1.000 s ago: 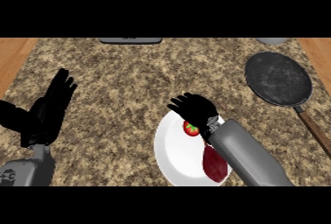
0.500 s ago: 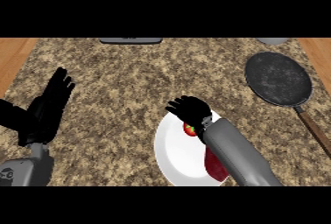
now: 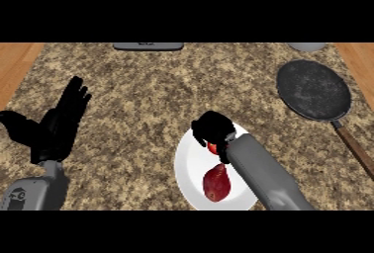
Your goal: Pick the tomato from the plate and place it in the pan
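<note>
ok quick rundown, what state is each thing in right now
tomato: on the plate, mostly hidden under the right robot hand
right robot hand: curled over the tomato
left robot hand: open, resting at left
pan: holds nothing
plate: also holds a dark red item

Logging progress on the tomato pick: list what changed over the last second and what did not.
The right hand has curled down over the tomato, which was more exposed a second ago and now shows only as a red sliver. It remains on the plate. The dark red item has shifted left on the plate. Left hand and pan are unchanged.
</note>
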Motion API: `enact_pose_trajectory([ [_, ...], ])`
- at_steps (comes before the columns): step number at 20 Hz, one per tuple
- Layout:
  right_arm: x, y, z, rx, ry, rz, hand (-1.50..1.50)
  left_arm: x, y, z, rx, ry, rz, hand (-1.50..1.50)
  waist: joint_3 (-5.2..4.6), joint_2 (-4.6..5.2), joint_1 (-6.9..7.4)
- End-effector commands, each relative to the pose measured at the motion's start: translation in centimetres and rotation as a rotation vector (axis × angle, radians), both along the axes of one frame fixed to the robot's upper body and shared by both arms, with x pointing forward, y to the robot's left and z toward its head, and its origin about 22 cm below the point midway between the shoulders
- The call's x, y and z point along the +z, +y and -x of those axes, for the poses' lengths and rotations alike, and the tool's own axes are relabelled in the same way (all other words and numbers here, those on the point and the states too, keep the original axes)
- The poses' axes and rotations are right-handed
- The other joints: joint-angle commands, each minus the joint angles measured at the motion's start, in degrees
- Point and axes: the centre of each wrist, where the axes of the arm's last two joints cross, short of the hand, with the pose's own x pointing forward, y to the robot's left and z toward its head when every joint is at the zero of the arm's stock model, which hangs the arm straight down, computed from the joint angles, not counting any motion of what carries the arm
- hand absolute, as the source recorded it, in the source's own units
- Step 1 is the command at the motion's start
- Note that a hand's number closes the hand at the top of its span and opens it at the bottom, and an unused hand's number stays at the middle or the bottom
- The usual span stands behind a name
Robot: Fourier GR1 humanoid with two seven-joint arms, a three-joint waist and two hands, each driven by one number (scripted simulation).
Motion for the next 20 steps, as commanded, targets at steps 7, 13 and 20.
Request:
enact_pose_trajectory([
  [7, 0.1, -1.5, 0.0, -0.260, 0.066, -0.106, 1.50, 0.9, 1.2, 0.3, 0.016, -0.005, 0.003, 0.00, 0.18, 0.13, -0.87],
  [13, 0.6, -7.4, 1.9, -0.543, -0.043, -0.182, 1.50, -0.9, 1.7, 1.8, 0.044, 0.008, -0.011, 0.00, 0.13, -0.31, -2.37],
  [20, 8.1, -5.9, 4.4, -0.520, -0.485, -0.307, 1.50, -0.2, 2.0, 0.9, 0.042, -0.002, 0.001, 0.00, 0.12, -0.40, -2.53],
])
